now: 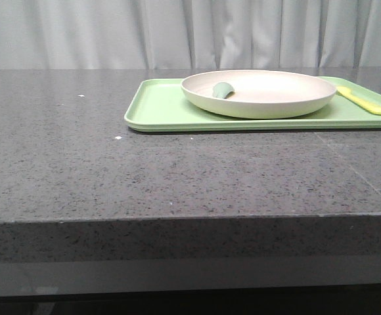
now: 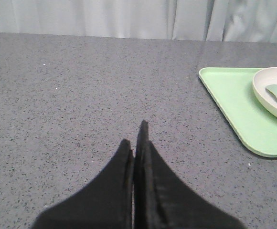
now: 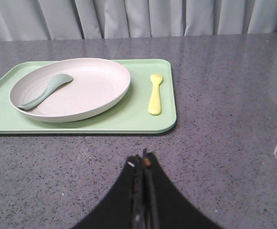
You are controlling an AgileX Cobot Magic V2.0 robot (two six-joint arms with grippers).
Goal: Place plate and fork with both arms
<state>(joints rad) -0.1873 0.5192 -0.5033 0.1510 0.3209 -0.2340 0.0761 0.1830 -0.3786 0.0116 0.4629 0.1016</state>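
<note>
Front view shows a speckled dark grey stone tabletop [image 1: 177,177] with a thick square edge, pale pleated curtains [image 1: 112,33] behind it. On it lies a flat light-green rectangular tray [image 1: 157,108] with rounded corners and a low lip. The plate [image 1: 269,95], round, shallow, matte cream-white with a raised rim, sits on the tray. Inside the plate rests a muted grey-green spoon [image 1: 223,90], smooth and curved, its handle leaning on the rim. The fork [image 1: 361,100], a small pale yellow plastic piece with a flat rounded handle, lies flat on the tray just beside the plate, not touching it. The left hand [image 2: 134,143] hangs over bare tabletop well apart from the tray, its black tapered fingers [image 2: 150,162] pressed together on nothing. The right hand [image 3: 143,164] hangs near the tray's edge, fingers likewise closed and empty.
</note>
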